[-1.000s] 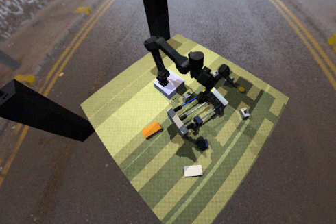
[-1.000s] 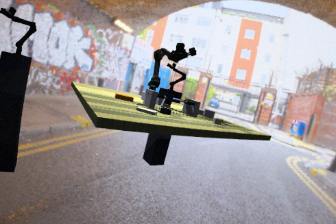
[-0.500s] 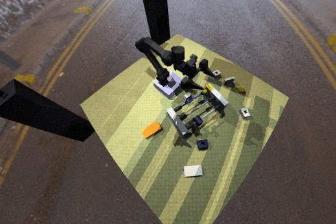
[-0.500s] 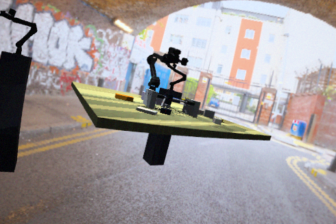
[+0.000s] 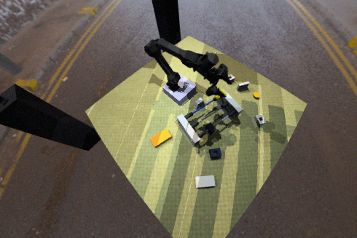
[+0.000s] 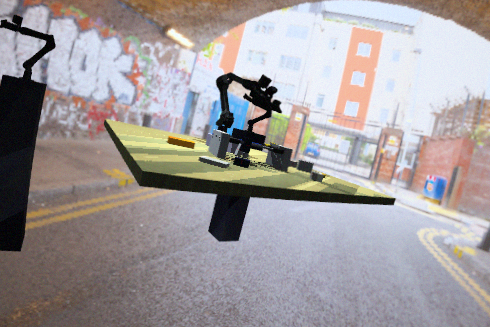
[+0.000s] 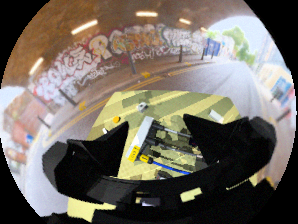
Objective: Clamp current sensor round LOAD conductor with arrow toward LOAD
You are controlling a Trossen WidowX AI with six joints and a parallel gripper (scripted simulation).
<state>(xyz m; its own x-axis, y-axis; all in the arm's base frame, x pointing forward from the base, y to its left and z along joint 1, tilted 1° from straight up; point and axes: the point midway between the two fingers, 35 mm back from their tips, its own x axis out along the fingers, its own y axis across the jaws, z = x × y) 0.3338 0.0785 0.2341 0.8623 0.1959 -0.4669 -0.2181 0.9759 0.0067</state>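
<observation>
The matte black arm rises from a pale lavender base block (image 5: 186,95) and bends over the far part of the worktop (image 5: 120,116), a thin square slab patterned in olive and pale yellow stripes. Its pincer (image 5: 213,89) hangs above the conductor rig with the fingers spread wide and nothing between them; the wrist view shows both pointed black fingers framing the rig below. The rig is two grey-white rectangular end blocks (image 5: 189,129) joined by thin parallel rods, one of them blue (image 5: 201,106). The split-core sensor (image 5: 210,127), a small dark navy boxy piece, sits on the rods near the rig's middle. A similar dark square block (image 5: 215,153) lies on the worktop just beside the rig. An orange flat tile (image 5: 160,137), a grey plate (image 5: 205,181) and a small yellow disc (image 5: 256,94) lie well apart.
</observation>
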